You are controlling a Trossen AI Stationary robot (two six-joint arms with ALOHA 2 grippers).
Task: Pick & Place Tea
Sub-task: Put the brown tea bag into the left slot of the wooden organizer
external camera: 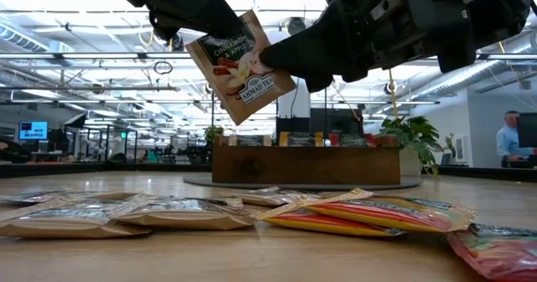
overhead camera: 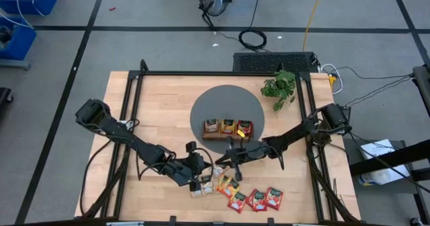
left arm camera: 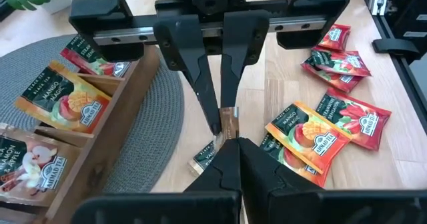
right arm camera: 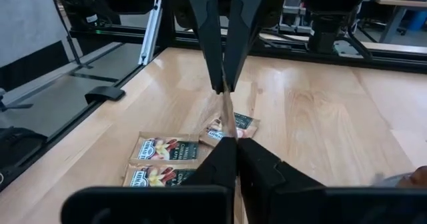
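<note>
A cream tea sachet with a dark green top (external camera: 241, 64) hangs tilted in the air above the table's near middle, between my two grippers. My left gripper (left arm camera: 230, 144) comes at it from the table's left and is shut on it. My right gripper (right arm camera: 231, 141) comes from the right and is shut on it too. Several more sachets lie flat near the front edge: cream ones (overhead camera: 198, 187), orange ones (overhead camera: 227, 184) and red ones (overhead camera: 257, 199). The wooden tray (overhead camera: 228, 138) holds three upright sachets. My left gripper pinches the sachet's dark top end, at its upper left corner (external camera: 201, 43), between its two fingers, slanting down from the table's left. The sachet is lifted clear and hangs tilted. My own wrist view shows it edge-on (left arm camera: 229, 123). My right gripper pinches the sachet's right edge (external camera: 273, 60) between its two fingers, coming about level from the table's right. The sachet stands clear of the table, edge-on (right arm camera: 227, 114) in my own wrist view, with the left gripper's fingers (right arm camera: 215, 64) on its opposite end.
The tray stands on a round grey mat (overhead camera: 201, 105) at the table's middle. A small green plant (overhead camera: 279, 86) stands at the far right. Black frame rails (overhead camera: 131, 105) run along the table's sides. Bare wood lies left of the mat.
</note>
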